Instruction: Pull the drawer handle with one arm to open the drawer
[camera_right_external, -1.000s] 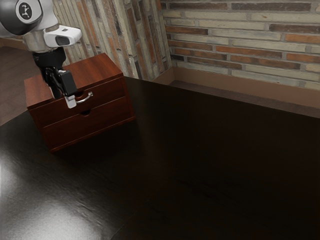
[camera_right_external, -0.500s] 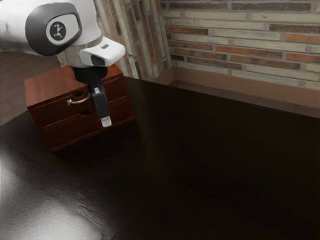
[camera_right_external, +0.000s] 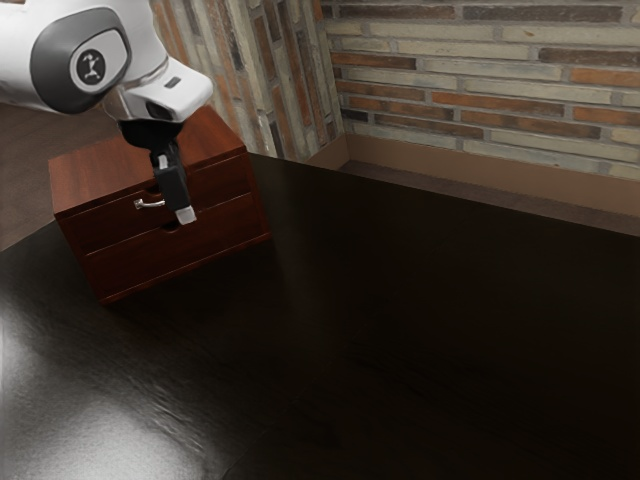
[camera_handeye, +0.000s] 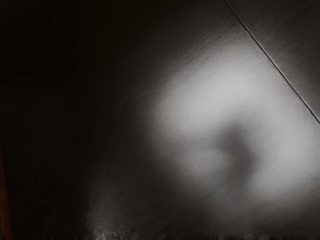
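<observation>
Shifted since 0.5 s ago: the gripper (camera_right_external: 184, 212) is now placed further toward the upper left of the frame, hanging tip-down in front of the wooden drawer box (camera_right_external: 100, 170). The drawer handle (camera_right_external: 150, 202) is seen on the upper drawer front (camera_right_external: 215, 178), just left of the gripper; contact cannot be told. Gripper opening cannot be told either, and nothing is seen held. The upper drawer front looks flush with the box. In the wrist view, the dark table (camera_handeye: 210, 125) is seen below the gripper, with glare.
</observation>
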